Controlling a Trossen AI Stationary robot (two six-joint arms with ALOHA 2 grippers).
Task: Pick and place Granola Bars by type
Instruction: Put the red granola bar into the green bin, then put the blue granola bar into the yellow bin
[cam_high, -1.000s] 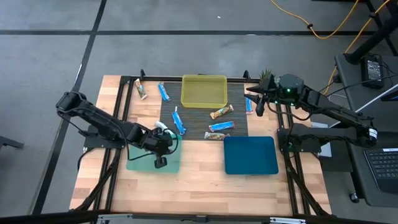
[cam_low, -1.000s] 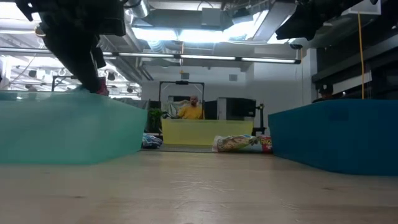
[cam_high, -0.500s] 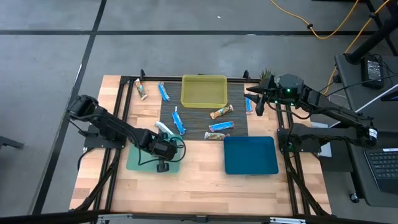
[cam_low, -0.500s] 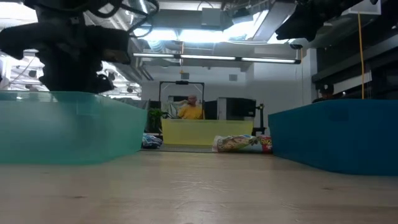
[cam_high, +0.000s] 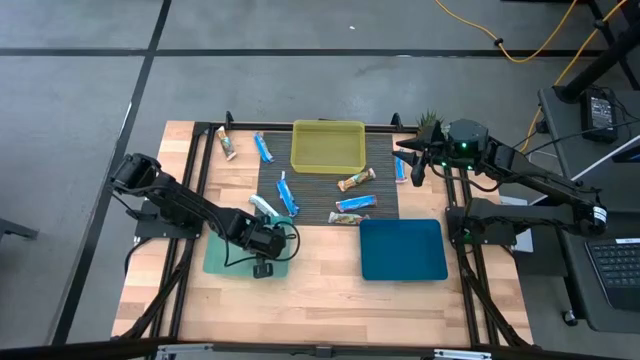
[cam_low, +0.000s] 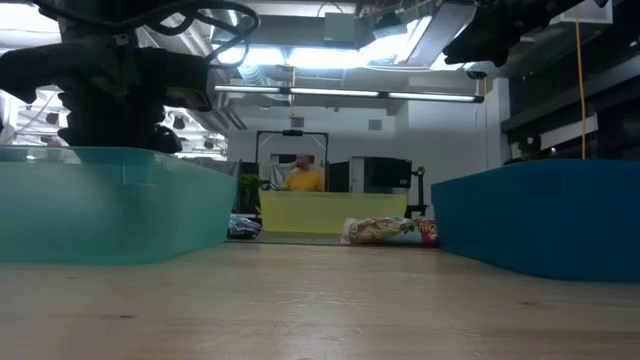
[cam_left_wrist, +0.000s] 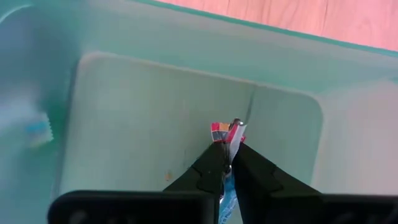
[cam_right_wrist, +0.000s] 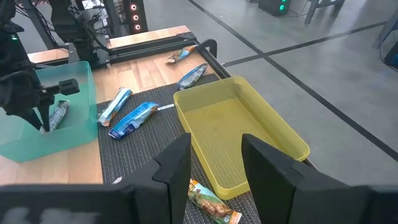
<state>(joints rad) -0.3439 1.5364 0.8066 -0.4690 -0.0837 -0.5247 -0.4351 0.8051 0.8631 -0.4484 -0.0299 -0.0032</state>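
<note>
Two dark fingers of the left tool (cam_left_wrist: 227, 163) are clamped together on a blue-wrapped granola bar with a red-and-white end (cam_left_wrist: 231, 134), holding it low inside the translucent teal plastic bin (cam_high: 222, 262), just above the bin's pale floor; in the high view that bin sits at the worktop's front left, with the left arm reaching into it from the left; the light wooden slatted worktop (cam_high: 320, 295) carries a black ribbed mat (cam_high: 320, 195) in its middle; on the mat lie two more blue bars (cam_high: 287, 193) beside the teal bin, a tan-orange bar (cam_high: 356, 179) and a silvery-grey bar with coloured print (cam_high: 352, 204), and a striped bar (cam_high: 349, 218) near the dark blue rectangular bin (cam_high: 403, 250); a yellow mesh-floored tray (cam_high: 328, 146) stands at the mat's far edge; another blue bar (cam_high: 263, 147) lies to its left and a tan bar (cam_high: 228, 145) on the far-left wood; the right tool (cam_right_wrist: 214, 167) hangs over the far right edge of the mat with its fingers apart, holding nothing.
</note>
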